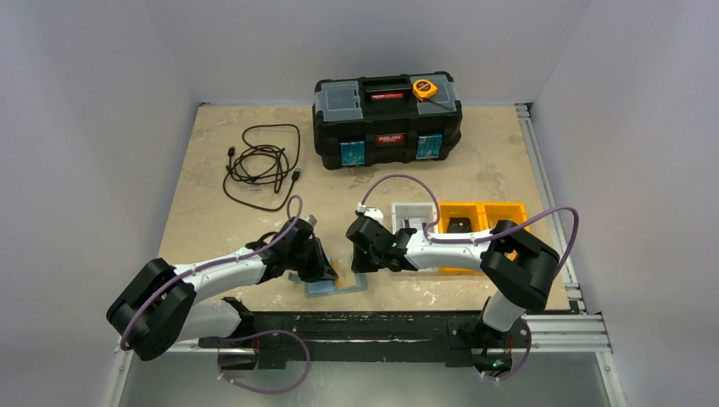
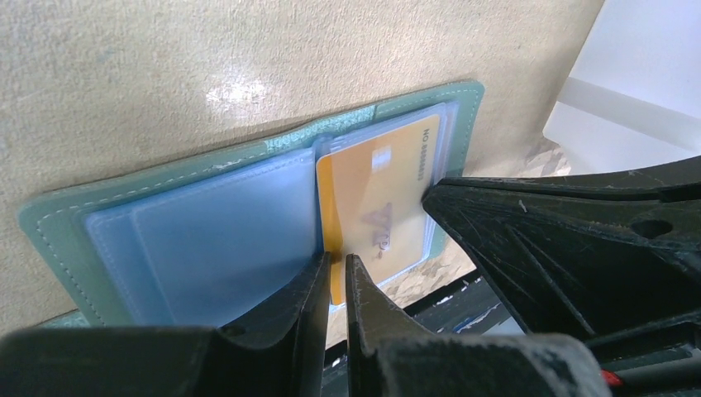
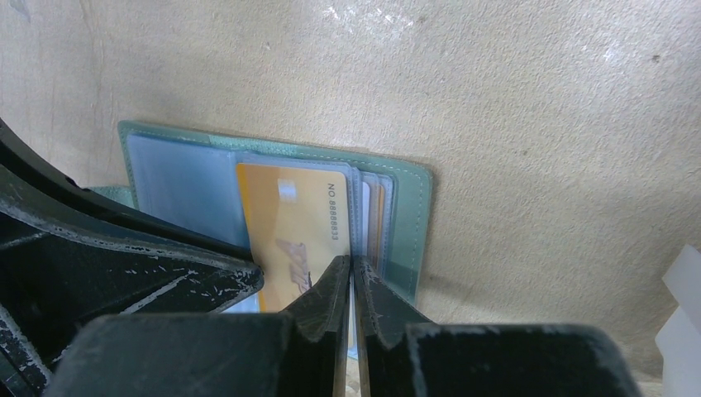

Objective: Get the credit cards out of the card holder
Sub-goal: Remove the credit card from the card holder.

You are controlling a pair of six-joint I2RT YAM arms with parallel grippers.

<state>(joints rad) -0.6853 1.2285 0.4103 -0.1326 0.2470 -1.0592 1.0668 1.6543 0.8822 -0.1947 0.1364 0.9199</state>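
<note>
The teal-green card holder [image 1: 341, 285] lies open on the table near the front edge, between both grippers. Its pale blue pockets face up in the left wrist view [image 2: 207, 240]. The tan-orange credit card [image 2: 376, 186] sits in the right-hand pocket, with a bare strip showing at its left edge. My left gripper [image 2: 337, 260] is shut on that edge of the card. My right gripper [image 3: 352, 263] is shut on the clear pocket edge of the card holder [image 3: 409, 219], just right of the tan-orange card [image 3: 285, 211]. The black card is hidden.
A black toolbox [image 1: 387, 119] with a yellow tape measure [image 1: 425, 88] on top stands at the back. A coiled black cable [image 1: 263, 165] lies at the back left. A white bin [image 1: 414, 216] and orange bins [image 1: 483, 216] stand behind the right arm.
</note>
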